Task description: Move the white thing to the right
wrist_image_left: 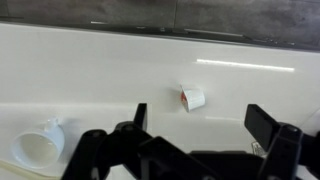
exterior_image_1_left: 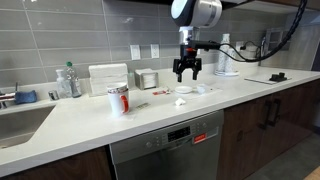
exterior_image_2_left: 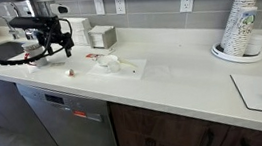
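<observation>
On the table (exterior_image_1_left: 80,125), the white thing (exterior_image_1_left: 181,102) lies free at six o'clock below the claw (exterior_image_1_left: 187,75), whose jaws hang spread and empty. Seen from the wrist, it sits between them, toward twelve; a straight descent looks enough.

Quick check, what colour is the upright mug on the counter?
The mug is white with red on it, seen best in an exterior view.

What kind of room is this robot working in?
Most likely an office break-room kitchen: a built-in dishwasher under the counter, a sink at one end, and a tall stack of paper cups standing on it.
</observation>
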{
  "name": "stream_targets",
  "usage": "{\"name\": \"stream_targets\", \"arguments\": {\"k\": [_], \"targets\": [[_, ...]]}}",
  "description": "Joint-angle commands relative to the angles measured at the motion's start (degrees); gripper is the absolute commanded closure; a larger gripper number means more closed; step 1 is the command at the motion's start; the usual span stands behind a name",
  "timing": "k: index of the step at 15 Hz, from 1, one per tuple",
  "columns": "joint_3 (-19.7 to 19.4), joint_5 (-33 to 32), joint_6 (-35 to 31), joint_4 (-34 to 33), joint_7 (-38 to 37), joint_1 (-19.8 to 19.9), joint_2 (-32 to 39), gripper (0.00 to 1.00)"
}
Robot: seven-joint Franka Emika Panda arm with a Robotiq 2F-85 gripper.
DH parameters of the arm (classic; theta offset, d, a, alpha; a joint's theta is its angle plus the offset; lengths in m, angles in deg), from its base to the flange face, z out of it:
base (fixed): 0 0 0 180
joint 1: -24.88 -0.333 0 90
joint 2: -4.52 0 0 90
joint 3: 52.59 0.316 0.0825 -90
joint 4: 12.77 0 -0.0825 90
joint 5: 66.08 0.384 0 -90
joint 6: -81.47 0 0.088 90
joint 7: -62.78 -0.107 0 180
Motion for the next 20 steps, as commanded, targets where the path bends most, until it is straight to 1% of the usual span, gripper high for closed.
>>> {"name": "stream_targets", "arguments": {"k": [1, 3, 5, 8, 13, 14, 16, 17, 19, 20], "targets": [[0.15, -0.01, 0.10, -0.10, -0.03, 0.13, -0.16, 0.00], [0.15, -0.01, 0.10, -0.11, -0.03, 0.13, -0.30, 0.00], [0.37, -1.81, -0.60, -1.11, -2.10, -0.17, 1.75, 0.00], [0.70, -3.75, -0.70, -1.80, -2.98, -0.47, 3.68, 0.00], [0.89, -3.10, -0.78, -3.94, -2.08, -0.26, 7.49, 0.00], [0.88, -3.02, -0.73, -4.44, -2.06, -0.23, 8.18, 0.01], [0.95, -2.66, -1.02, -5.56, -1.70, -0.21, 9.71, 0.16], [0.98, -2.59, -0.89, -6.12, -1.69, -0.22, 10.39, 0.20], [0.94, -3.11, -0.95, -7.03, -2.16, -0.37, 11.66, 0.35], [0.88, -3.48, -0.93, -7.38, -2.52, -0.45, 12.23, 0.39]]}}
